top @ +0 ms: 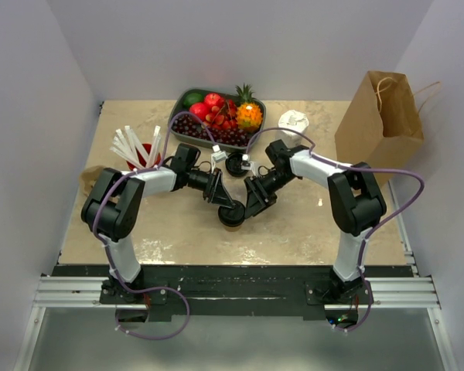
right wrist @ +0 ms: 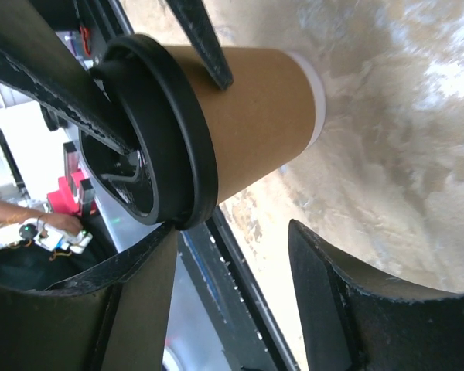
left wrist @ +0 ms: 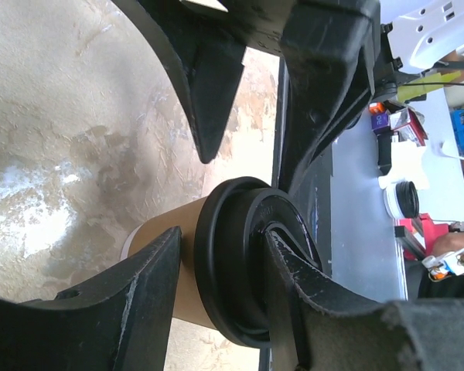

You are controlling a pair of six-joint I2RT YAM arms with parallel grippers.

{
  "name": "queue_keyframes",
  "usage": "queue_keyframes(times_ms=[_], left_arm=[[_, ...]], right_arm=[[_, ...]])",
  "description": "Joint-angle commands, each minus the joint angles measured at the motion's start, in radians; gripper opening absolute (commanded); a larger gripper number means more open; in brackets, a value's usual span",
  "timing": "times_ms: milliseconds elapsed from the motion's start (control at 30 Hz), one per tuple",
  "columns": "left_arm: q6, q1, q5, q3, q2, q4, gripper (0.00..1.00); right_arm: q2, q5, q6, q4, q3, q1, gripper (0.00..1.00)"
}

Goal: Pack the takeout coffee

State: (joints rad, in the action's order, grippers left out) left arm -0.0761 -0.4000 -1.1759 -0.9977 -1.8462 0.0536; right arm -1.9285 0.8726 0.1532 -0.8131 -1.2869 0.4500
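Coffee (top: pixel 232 219) at mid-counter (top: pixel 294 232), lid on, both claws around it.

The left claw (left wrist: pixel 223 239) grips the coffee: one finger (left wrist: pixel 139 301) lies against the brown wall just under the lid, the other crosses the lid's top. The right claw (right wrist: pixel 232 228) stands part open, with one finger (right wrist: pixel 116 301) touching the lid's rim and the other clear of the cup near its base. Whether the base rests on the counter cannot be told. The paper bag (top: pixel 379 116) stands upright at the far right corner, well apart from the coffee. A fruit tray (top: pixel 187 122) sits at the far edge.
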Motion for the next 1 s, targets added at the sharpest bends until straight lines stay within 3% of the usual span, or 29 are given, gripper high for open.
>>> queue_keyframes(times_ms=[0,133,367,467,633,967], left_arm=[[0.085,-0.003,0.308,0.054,-0.102,0.072,0.49],[0.099,-0.003,0.282,0.057,-0.096,0.074,0.49],[0.122,0.013,0.107,0.025,-0.021,0.046,0.51],[0.127,0.02,0.07,-0.019,-0.008,0.058,0.56],[0.11,0.03,0.076,-0.058,0.021,0.058,0.65],[0.016,0.053,0.02,-0.039,0.151,0.008,0.68]], right_arm=[[-0.121,-0.514,0.109,0.083,0.075,0.053,0.59],[-0.113,-0.459,0.095,0.074,0.038,0.05,0.59],[0.017,-0.241,0.15,0.023,-0.038,0.038,0.63],[0.065,-0.172,0.178,0.023,-0.048,0.036,0.66],[0.033,-0.092,0.189,-0.001,-0.091,0.033,0.66],[-0.001,-0.026,0.229,-0.04,-0.14,0.024,0.67]])
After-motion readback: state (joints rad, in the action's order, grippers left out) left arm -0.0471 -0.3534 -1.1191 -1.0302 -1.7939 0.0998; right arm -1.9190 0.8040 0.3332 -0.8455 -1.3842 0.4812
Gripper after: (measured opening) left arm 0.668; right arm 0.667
